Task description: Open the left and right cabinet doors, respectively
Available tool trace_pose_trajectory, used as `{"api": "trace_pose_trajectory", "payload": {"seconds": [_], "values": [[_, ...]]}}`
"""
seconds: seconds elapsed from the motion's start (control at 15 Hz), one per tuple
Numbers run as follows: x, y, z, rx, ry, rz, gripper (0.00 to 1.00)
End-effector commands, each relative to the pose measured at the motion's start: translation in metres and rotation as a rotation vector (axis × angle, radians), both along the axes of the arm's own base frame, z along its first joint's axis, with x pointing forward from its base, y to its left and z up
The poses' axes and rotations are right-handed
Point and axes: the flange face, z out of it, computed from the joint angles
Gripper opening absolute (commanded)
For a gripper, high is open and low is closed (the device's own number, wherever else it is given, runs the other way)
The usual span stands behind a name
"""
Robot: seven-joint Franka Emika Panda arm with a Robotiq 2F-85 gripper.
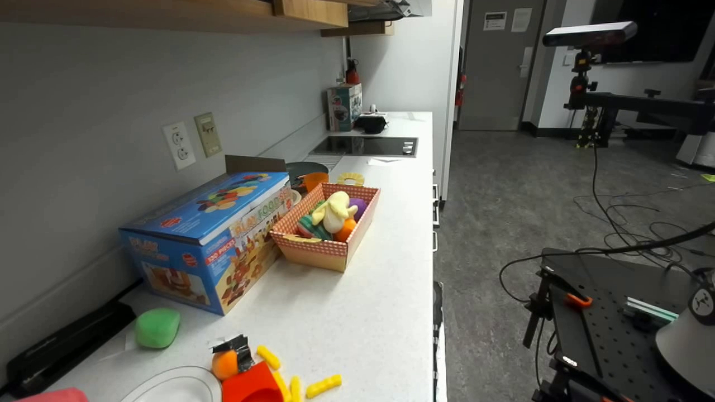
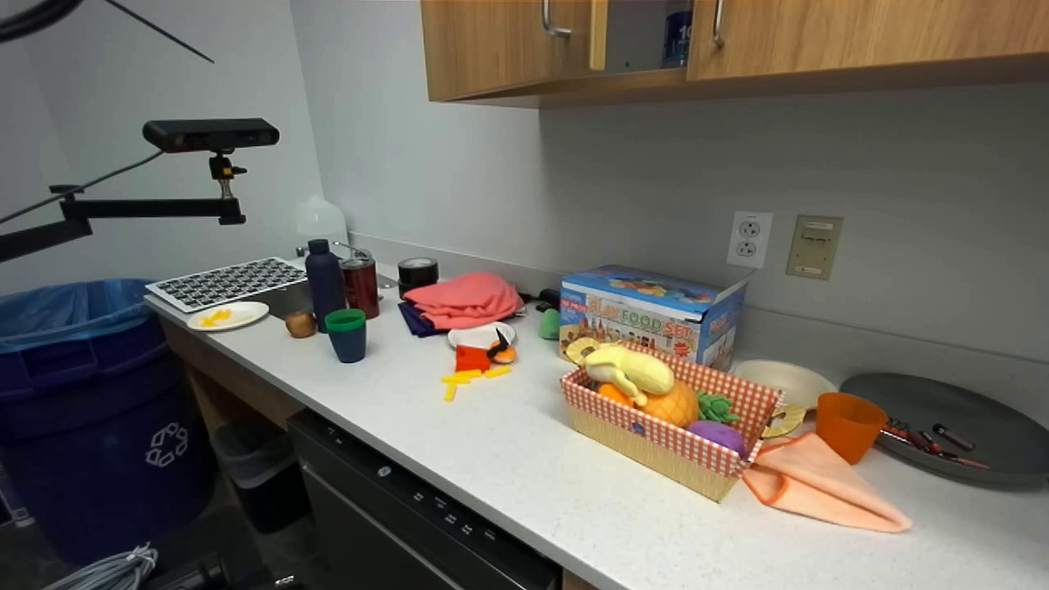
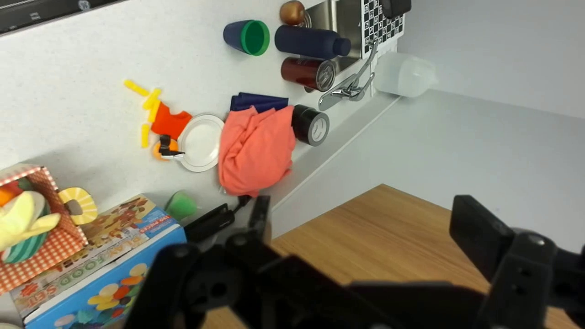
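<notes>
In an exterior view the upper wooden cabinet shows only its lower part. Its left cabinet door (image 2: 508, 45) is swung out somewhat, with a gap at its handle side and a blue item (image 2: 677, 37) inside. The right cabinet door (image 2: 869, 33) looks closed, its metal handle (image 2: 719, 23) near the gap. In the wrist view my gripper (image 3: 361, 214) is open, fingers wide apart, with nothing held. Behind the jaws lies a wooden face (image 3: 365, 228), apparently the left door. Whether a finger touches wood cannot be told. Neither exterior view shows the gripper clearly.
Below, the counter (image 2: 459, 442) carries a play food box (image 2: 647, 315), a gingham basket (image 2: 656, 442) of toy food, a pink cloth (image 2: 471, 299), a dark bottle (image 2: 324, 283) and a cup (image 2: 348, 344). A camera arm (image 1: 648, 103) stands away from the counter.
</notes>
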Motion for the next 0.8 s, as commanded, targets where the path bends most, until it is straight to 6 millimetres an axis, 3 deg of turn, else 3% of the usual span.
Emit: {"api": "trace_pose_trajectory", "payload": {"seconds": [0.0, 0.2, 0.33, 0.73], "values": [[0.001, -0.001, 0.001, -0.003, 0.001, 0.001, 1.0], [0.001, -0.003, 0.001, -0.042, 0.007, -0.005, 1.0], [-0.002, -0.026, 0.004, -0.105, 0.013, -0.076, 1.0], [-0.021, -0.121, 0.02, -0.231, -0.051, -0.344, 1.0]]}}
